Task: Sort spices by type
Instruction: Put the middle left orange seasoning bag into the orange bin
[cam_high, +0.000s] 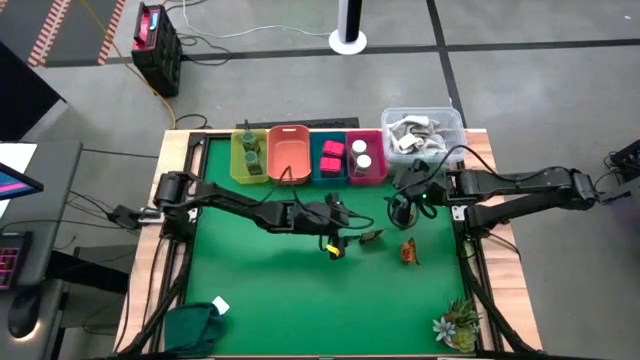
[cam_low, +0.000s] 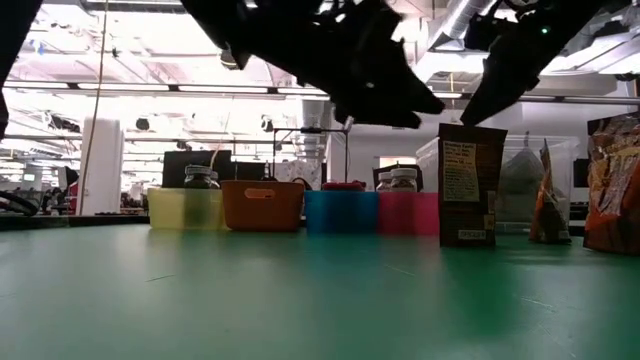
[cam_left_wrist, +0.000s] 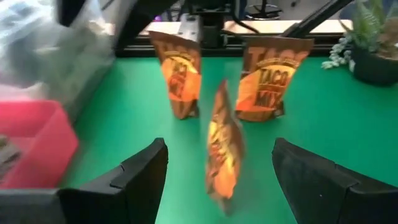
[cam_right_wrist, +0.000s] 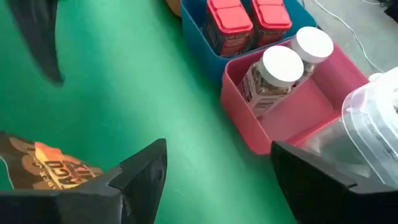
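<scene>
Between the left end effector's wide-open fingers stands a brown-orange taco-mix pouch; best to centre, close gently mid-body; right end effector hangs open nearby

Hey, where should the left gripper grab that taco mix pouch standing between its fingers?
Probably pinch the taco mix pouch across its flat faces near the top seam, coming in level. It stands upright, edge-on, and the left gripper already has a finger on each side.

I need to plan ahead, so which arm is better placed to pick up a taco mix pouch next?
Probably the left: its end effector is open with the nearest taco mix pouch standing between its fingers. The right end effector faces the bins.
</scene>
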